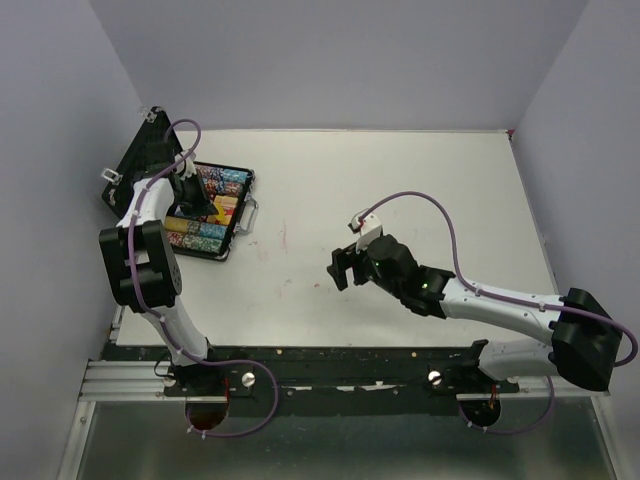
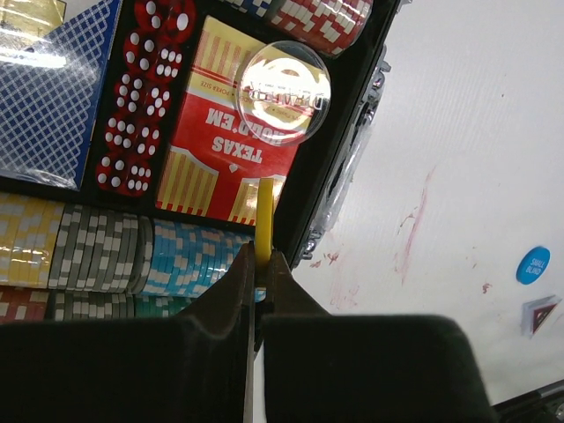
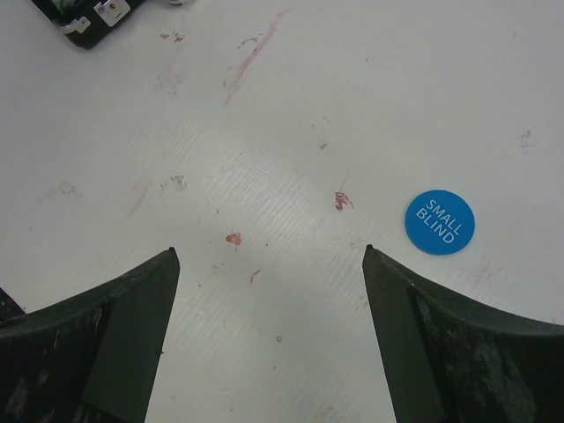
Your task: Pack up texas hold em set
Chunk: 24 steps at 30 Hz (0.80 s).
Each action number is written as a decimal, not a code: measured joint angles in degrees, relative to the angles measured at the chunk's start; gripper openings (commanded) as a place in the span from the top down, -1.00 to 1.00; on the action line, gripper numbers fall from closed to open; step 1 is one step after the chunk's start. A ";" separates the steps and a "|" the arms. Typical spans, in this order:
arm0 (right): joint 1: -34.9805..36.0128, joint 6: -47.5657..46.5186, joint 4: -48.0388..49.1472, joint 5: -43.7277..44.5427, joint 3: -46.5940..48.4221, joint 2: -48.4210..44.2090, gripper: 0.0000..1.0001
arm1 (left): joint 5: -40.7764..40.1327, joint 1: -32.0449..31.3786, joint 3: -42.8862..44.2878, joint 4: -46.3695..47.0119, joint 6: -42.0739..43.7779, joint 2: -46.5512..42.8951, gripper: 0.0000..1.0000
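The open black case (image 1: 213, 213) sits toward 10 o'clock on the white table (image 1: 400, 190), its lid (image 1: 148, 150) raised against the left wall. The left gripper (image 2: 263, 257) hangs over the case with its jaws clamped on a yellow disc (image 2: 264, 210) held on edge, above the tray's right rim. In the tray, at 11 o'clock from that disc, a column of red dice (image 2: 137, 115) lies between a blue card deck (image 2: 53, 97) and a red card box (image 2: 211, 159), with a clear round button (image 2: 285, 92) resting on the box. Rows of chips (image 2: 106, 256) fill the near compartment.

The right gripper (image 3: 269, 256) hovers near the table's middle, jaws wide apart and holding nothing. A blue disc (image 3: 440, 222) lies flat on the table at 2 o'clock from the gap between its fingers. In the left wrist view, part of the raised right gripper shows just beside that blue disc, at 6 o'clock from it.
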 measured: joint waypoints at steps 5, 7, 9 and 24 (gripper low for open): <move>0.02 0.04 0.00 -0.42 0.00 0.00 -0.85 | 0.26 0.00 0.13 0.02 0.00 0.31 0.92; 0.02 0.04 0.00 -0.63 0.00 0.07 -0.85 | 0.55 0.00 0.28 0.04 0.02 0.92 0.90; 0.02 0.07 0.00 -0.85 0.00 0.24 -0.84 | 0.81 0.00 0.28 0.02 0.00 1.64 0.88; 0.02 0.26 0.00 -1.70 0.00 0.92 -0.83 | 2.01 -0.59 1.20 -0.37 0.11 3.96 0.26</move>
